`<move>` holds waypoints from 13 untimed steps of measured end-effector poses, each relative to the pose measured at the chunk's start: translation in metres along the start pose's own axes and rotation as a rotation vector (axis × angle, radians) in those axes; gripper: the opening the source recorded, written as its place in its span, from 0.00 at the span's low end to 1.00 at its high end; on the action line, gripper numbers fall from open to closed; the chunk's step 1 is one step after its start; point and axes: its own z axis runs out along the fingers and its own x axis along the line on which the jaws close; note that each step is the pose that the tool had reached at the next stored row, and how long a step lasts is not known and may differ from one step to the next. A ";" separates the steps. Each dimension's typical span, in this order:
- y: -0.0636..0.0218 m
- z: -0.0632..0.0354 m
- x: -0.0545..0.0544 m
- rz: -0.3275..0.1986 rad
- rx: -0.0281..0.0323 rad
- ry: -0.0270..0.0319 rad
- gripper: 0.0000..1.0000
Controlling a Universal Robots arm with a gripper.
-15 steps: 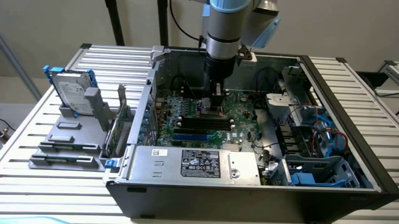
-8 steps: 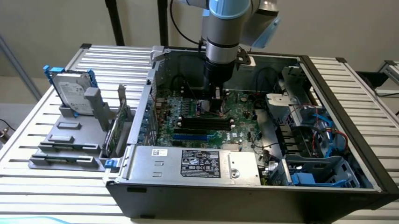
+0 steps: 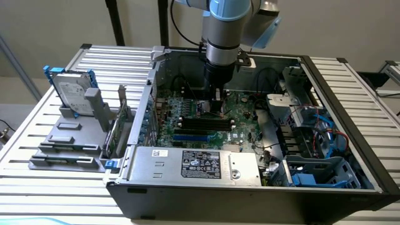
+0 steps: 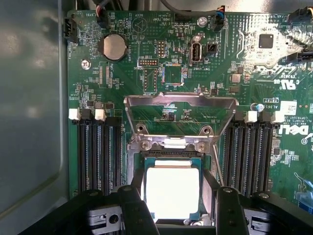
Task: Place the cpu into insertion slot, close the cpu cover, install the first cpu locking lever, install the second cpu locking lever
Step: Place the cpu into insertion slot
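Observation:
The cpu, a flat square chip with a pale shiny top and green rim, sits between my gripper fingers; the black fingers press its two opposite edges. It hangs right over the insertion slot, whose dark edge shows just beyond the chip; I cannot tell whether it touches the slot. The cpu cover, a silvery metal frame, stands swung open past the slot. A thin locking lever runs along one side of the slot. In the exterior view my gripper reaches down onto the motherboard.
Black memory slots flank the socket on both sides. The open computer case walls surround the board, with a power supply at the front and cables and drive bays on the exterior view's right. A hard drive stands outside on the exterior view's left.

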 end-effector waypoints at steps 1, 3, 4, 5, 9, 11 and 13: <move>0.0000 0.0003 0.000 0.000 0.0004 0.0001 0.55; 0.0001 0.0008 0.000 0.000 0.0022 0.0001 0.55; 0.0001 0.0011 0.000 0.001 0.0035 0.0000 0.55; 0.0000 0.0014 0.000 0.001 0.0045 0.0001 0.55; 0.0001 0.0020 0.000 0.006 0.0076 -0.0002 0.55; 0.0003 0.0023 0.000 0.009 0.0080 -0.0001 0.55; 0.0011 0.0024 0.000 0.014 0.0085 -0.0001 0.55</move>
